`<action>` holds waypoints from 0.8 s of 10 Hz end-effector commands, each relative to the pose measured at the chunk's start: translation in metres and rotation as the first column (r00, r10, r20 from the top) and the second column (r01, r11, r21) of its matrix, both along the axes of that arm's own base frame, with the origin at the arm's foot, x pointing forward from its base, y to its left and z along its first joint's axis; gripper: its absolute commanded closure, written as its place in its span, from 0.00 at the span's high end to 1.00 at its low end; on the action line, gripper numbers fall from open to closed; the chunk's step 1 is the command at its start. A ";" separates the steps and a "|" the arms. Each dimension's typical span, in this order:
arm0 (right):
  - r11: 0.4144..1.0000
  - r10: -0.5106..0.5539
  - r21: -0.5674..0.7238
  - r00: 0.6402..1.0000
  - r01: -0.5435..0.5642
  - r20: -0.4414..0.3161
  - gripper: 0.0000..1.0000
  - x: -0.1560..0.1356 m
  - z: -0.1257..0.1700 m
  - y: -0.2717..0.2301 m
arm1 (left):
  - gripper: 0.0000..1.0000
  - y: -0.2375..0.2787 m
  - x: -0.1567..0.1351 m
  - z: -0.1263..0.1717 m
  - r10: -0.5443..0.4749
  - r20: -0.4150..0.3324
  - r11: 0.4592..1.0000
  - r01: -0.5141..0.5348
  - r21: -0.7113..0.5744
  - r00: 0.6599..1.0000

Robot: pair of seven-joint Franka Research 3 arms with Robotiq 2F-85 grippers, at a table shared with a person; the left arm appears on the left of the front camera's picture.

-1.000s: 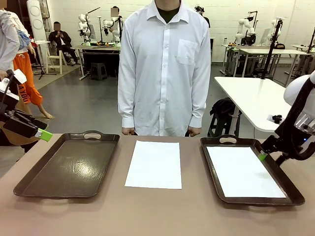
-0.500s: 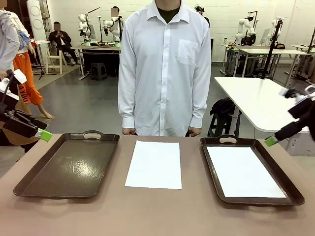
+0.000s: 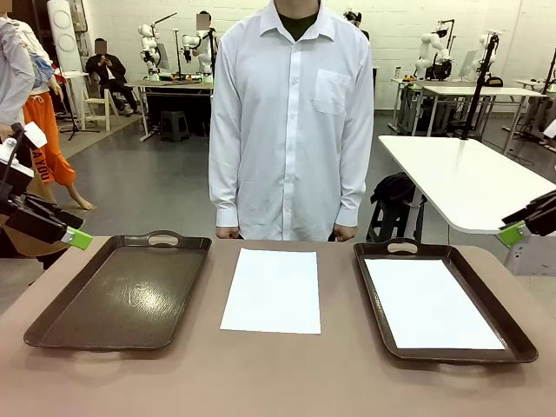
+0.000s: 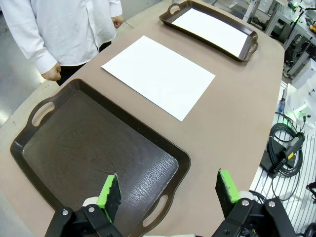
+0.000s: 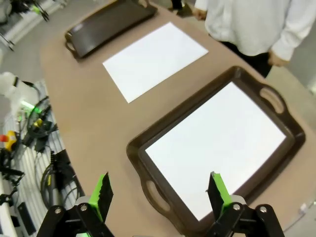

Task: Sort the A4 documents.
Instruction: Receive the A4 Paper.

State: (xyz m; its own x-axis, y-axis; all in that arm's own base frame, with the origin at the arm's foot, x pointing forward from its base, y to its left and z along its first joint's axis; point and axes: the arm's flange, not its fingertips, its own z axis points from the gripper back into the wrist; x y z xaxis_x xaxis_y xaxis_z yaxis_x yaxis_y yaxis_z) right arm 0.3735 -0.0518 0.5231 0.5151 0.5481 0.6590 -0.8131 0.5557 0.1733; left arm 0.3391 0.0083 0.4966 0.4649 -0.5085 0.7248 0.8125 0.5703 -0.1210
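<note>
White paper: two A4 documents, blank and thin, each narrower than a tray.
Middle: the loose sheet (image 3: 271, 291) lies flat on the brown counter (image 3: 278, 382) between the two trays, just in front of the person (image 3: 291, 122).
Right side: the trayed sheet (image 3: 432, 304) lies flat inside the right tray (image 3: 369, 291); the left tray (image 3: 43, 334) holds nothing.
Handling: I expect almost no weight and no stiffness. A sheet should droop when lifted, slide easily on the smooth counter, and crease if pinched hard.
Where to hold: I would take the loose sheet by a near edge or corner, after working it up off the counter, since nothing lifts its edge.
Left: the left tool (image 4: 170, 190) is spread wide with nothing between its pads, hovering over the left tray's near handle end.
Right: the right tool (image 5: 160, 190) is released and empty, raised off the right tray's outer side.
Writing: I can read no print, brand or label on sheets or trays.
</note>
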 end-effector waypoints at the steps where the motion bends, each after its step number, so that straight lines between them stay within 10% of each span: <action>1: 0.999 0.042 -0.014 0.999 -0.043 -0.027 1.00 0.003 0.011 0.010 | 1.00 0.002 0.001 -0.001 -0.016 0.011 1.000 0.016 -0.012 1.000; 8: 0.994 0.112 0.009 0.991 -0.111 -0.074 1.00 -0.005 0.005 0.000 | 1.00 0.002 0.001 -0.001 -0.016 0.011 1.000 0.016 -0.012 1.000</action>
State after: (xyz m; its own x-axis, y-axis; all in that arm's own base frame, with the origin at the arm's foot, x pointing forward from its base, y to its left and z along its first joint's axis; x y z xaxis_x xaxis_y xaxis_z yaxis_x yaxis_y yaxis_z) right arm 0.3663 -0.0464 0.5297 0.5046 0.5750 0.6440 -0.8489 0.4665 0.2486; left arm 0.3391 0.0083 0.4966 0.4650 -0.5085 0.7248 0.8124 0.5704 -0.1211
